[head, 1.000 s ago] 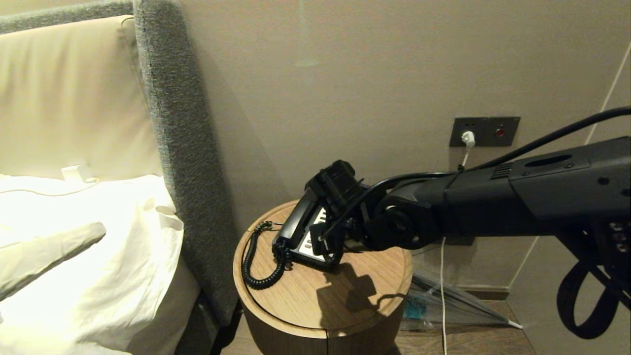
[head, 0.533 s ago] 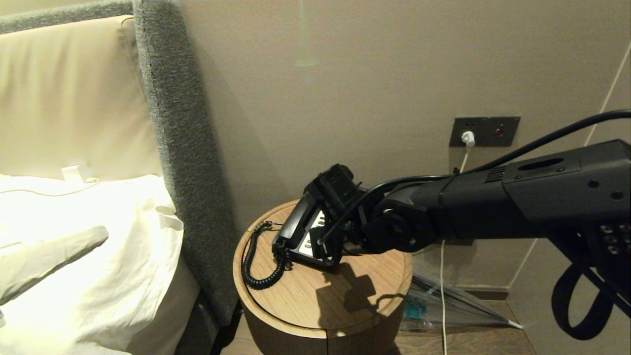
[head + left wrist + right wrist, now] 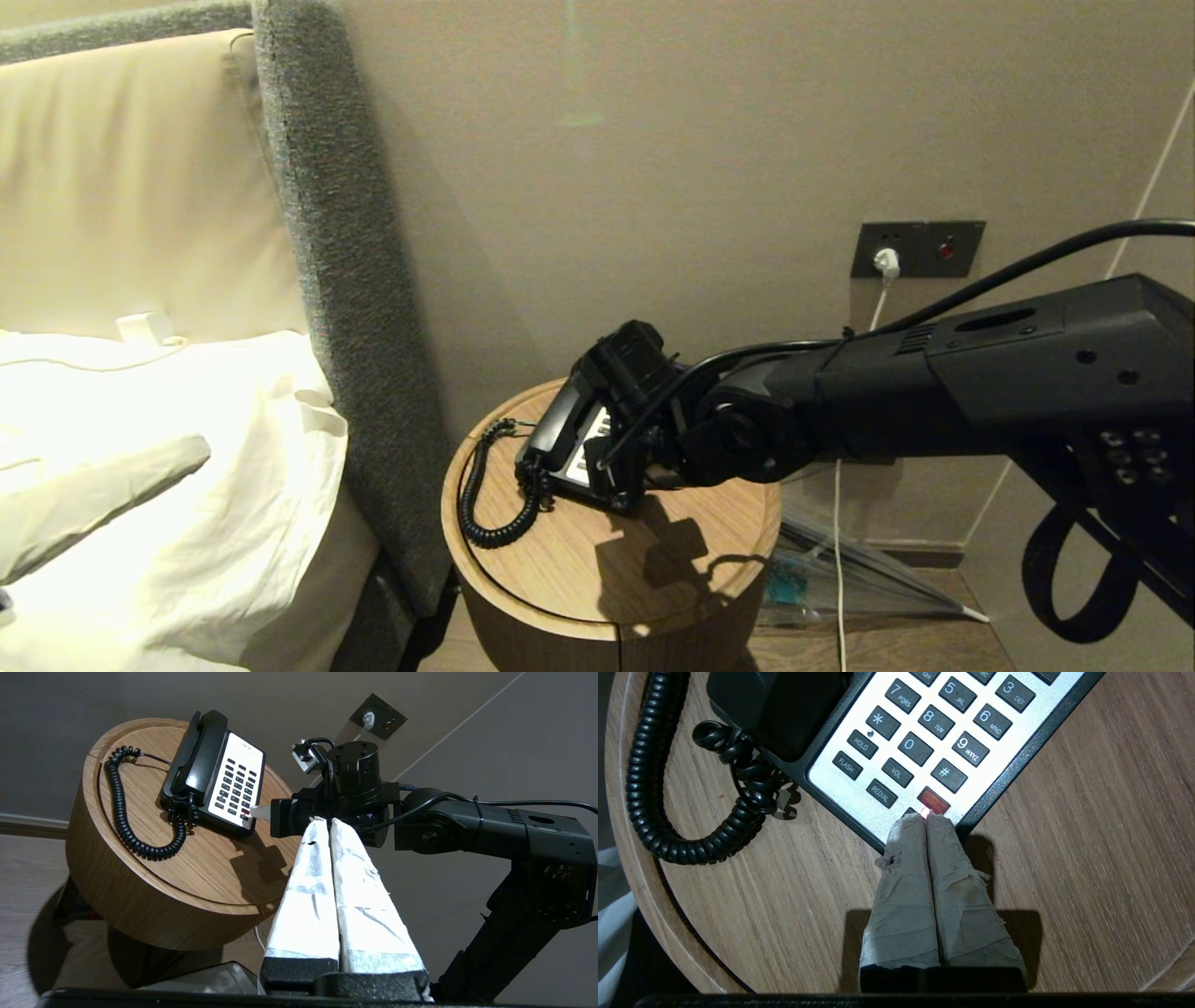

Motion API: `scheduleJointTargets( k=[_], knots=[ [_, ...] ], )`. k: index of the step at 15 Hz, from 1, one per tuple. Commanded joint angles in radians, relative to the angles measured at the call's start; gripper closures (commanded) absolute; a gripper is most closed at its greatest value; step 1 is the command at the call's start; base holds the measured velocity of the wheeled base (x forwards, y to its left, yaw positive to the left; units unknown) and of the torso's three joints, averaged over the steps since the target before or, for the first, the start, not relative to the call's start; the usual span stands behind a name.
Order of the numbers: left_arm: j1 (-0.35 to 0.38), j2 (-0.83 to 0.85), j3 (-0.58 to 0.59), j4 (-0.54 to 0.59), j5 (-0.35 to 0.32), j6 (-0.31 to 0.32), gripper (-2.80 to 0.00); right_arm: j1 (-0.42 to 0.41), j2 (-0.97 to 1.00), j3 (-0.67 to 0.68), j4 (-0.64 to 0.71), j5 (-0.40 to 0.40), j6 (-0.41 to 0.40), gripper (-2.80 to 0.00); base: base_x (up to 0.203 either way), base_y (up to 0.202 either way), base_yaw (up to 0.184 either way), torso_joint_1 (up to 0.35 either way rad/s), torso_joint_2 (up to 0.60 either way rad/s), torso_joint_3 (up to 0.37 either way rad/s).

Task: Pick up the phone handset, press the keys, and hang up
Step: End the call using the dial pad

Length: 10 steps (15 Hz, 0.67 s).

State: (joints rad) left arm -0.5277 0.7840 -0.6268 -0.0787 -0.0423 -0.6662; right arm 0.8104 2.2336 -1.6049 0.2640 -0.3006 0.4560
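Note:
The black phone handset (image 3: 558, 427) lies in its cradle on the phone base, its coiled cord (image 3: 485, 509) looping over the round wooden table (image 3: 653, 560). In the right wrist view the handset's end (image 3: 780, 704) sits beside the keys (image 3: 924, 732) on the pale faceplate. My right gripper (image 3: 926, 815) is shut and empty, tips together on the faceplate's lower edge, right at the red key (image 3: 934, 801). From the left wrist view its tip (image 3: 259, 811) meets the keypad's (image 3: 236, 786) near corner. My left gripper (image 3: 325, 820) is shut and empty, off the table's side.
A bed with white pillows (image 3: 140, 467) and a grey headboard (image 3: 336, 280) stands left of the table. A wall socket plate (image 3: 934, 248) holds a white plug whose cable hangs down. A clear folded umbrella (image 3: 840, 579) lies on the floor at the right.
My right forearm has dipped a little and its wrist has edged down toward the phone. The handset, cord and phone base have not moved.

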Motion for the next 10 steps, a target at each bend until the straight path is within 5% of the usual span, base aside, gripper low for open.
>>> scheduleJointTargets(
  k=[1, 10],
  knots=[
    [0.0, 0.004, 0.006, -0.001, -0.001, -0.004, 0.0, 0.0, 0.006, 0.0, 0.001, -0.002, 0.003, 0.0, 0.0, 0.0, 0.0, 0.0, 0.0, 0.0],
    [0.0, 0.001, 0.009, -0.001, -0.001, -0.004, 0.0, 0.0, 0.018, 0.0, -0.016, -0.002, 0.003, 0.0, 0.0, 0.0, 0.0, 0.0, 0.0, 0.0]
  ],
)
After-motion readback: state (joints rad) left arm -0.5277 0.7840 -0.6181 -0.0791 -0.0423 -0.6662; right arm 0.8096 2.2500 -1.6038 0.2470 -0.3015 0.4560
